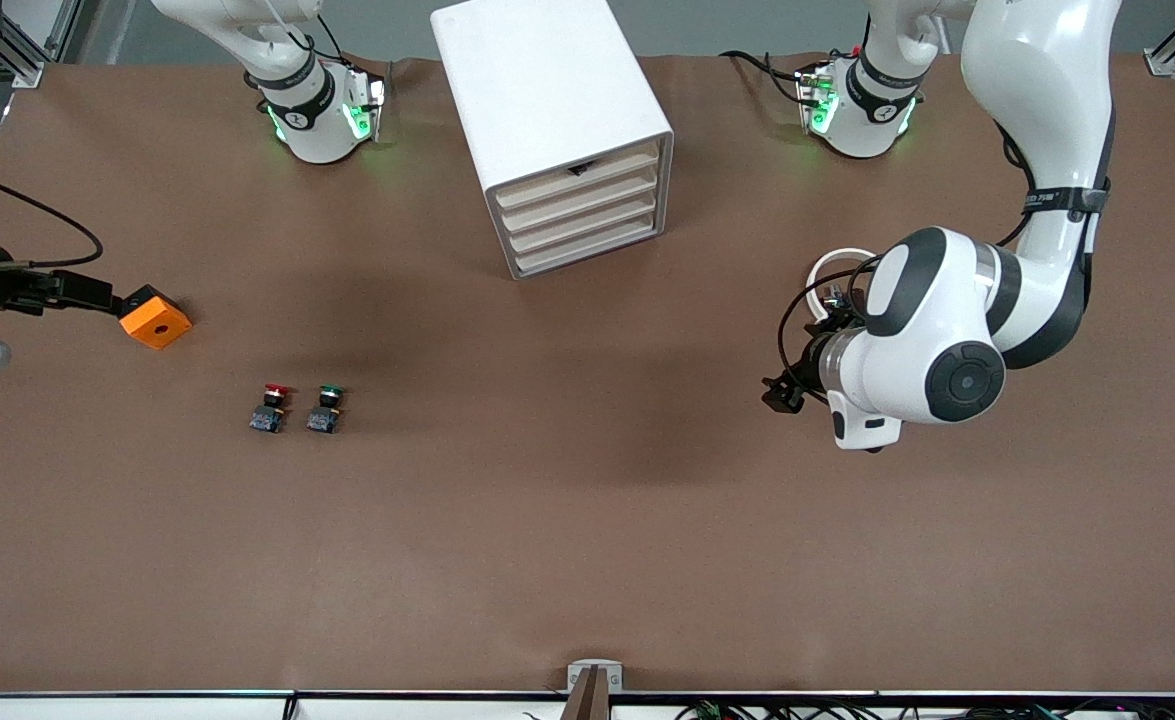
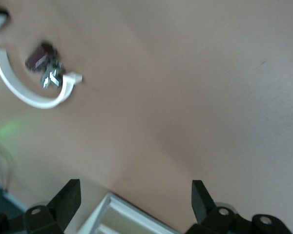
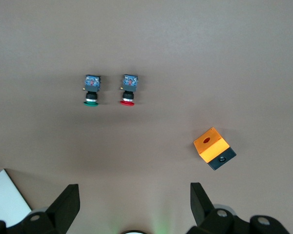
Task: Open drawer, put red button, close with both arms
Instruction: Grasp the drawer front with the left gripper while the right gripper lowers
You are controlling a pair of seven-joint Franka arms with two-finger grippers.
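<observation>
The red button [image 1: 273,405] stands on the brown table, beside the green button [image 1: 327,405], which is toward the left arm's end. Both show in the right wrist view: the red button [image 3: 128,90] and the green button [image 3: 91,90]. The white drawer cabinet [image 1: 557,120] stands between the arm bases, its four drawers shut. My right gripper [image 1: 87,290] is open and empty, high over the table near the orange box; in its own view [image 3: 134,204] the buttons lie well away. My left gripper [image 1: 782,388] is open and empty, over the table at the left arm's end, pointing toward the cabinet [image 2: 122,214].
An orange box [image 1: 155,318] with a black base sits toward the right arm's end, farther from the front camera than the buttons; it also shows in the right wrist view [image 3: 212,146]. A rigid white C-shaped thing lies on the table beyond the left wrist.
</observation>
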